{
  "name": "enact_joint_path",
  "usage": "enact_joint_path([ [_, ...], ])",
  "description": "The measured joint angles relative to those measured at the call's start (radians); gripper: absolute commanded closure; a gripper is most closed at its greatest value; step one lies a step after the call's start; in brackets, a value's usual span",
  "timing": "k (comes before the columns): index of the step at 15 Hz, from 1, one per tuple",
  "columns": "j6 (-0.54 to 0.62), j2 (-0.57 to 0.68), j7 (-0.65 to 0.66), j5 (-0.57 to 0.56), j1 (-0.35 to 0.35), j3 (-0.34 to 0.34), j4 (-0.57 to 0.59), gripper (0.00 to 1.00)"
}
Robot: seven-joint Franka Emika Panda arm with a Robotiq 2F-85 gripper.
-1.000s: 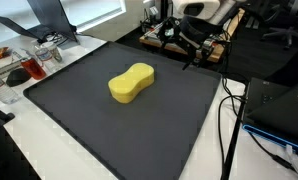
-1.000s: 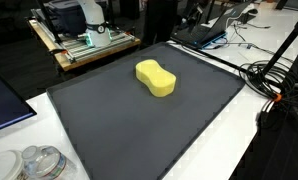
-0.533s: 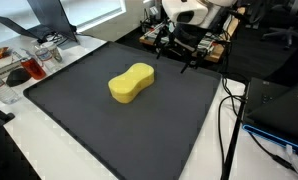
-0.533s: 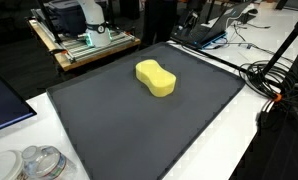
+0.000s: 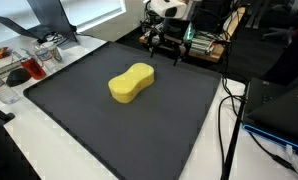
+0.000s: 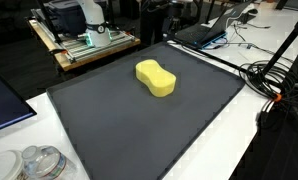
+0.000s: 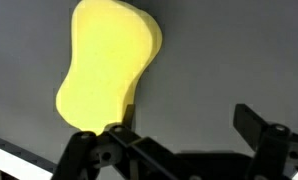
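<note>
Above the far edge of the mat [image 5: 189, 120], the gripper [image 5: 165, 48] hung wide open, empty, pointing down, sponge [image 5: 131, 83] at its seven o'clock.

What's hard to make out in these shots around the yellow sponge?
Wrist view: the sponge's lower end hides behind the jaws' linkage; the bottom edge cuts the jaws off.
Exterior view: jaws small, lost against dark clutter beyond the mat.
Exterior view: plastic containers cut off by the bottom edge.

Hangs up at twelve o'clock, with the gripper [image 5: 166, 52] pointing down and jaws wide apart.
</note>
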Motion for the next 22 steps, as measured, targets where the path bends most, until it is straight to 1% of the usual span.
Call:
enact_joint_path([
  [6, 0.257, -0.193, -0.209, 0.001, -0.086, -0.036, -0.329, 0.0],
  [8, 0.35, -0.254, -0.314, 0.034, -0.106, -0.059, -0.427, 0.0],
  [9, 0.401, -0.281, -0.384, 0.073, -0.104, -0.083, -0.474, 0.0],
  [10, 0.436, -0.293, -0.458, 0.124, -0.086, -0.121, -0.496, 0.0],
  [11, 0.449, -0.294, -0.535, 0.192, -0.05, -0.174, -0.493, 0.0],
  [12, 0.455, -0.29, -0.611, 0.273, 0.002, -0.242, -0.485, 0.0],
  [14, 0.442, -0.3, -0.746, 0.44, 0.128, -0.397, -0.467, 0.0],
  [15, 0.413, -0.317, -0.818, 0.523, 0.177, -0.466, -0.457, 0.0],
  [16, 0.37, -0.341, -0.895, 0.598, 0.202, -0.523, -0.447, 0.0],
  [17, 0.319, -0.369, -0.966, 0.65, 0.205, -0.569, -0.44, 0.0],
  [18, 0.261, -0.395, -1.029, 0.692, 0.183, -0.595, -0.435, 0.0],
  [20, 0.149, -0.447, -1.117, 0.722, 0.08, -0.603, -0.443, 0.0],
  [22, 0.06, -0.481, -1.158, 0.726, -0.025, -0.606, -0.442, 0.0],
])
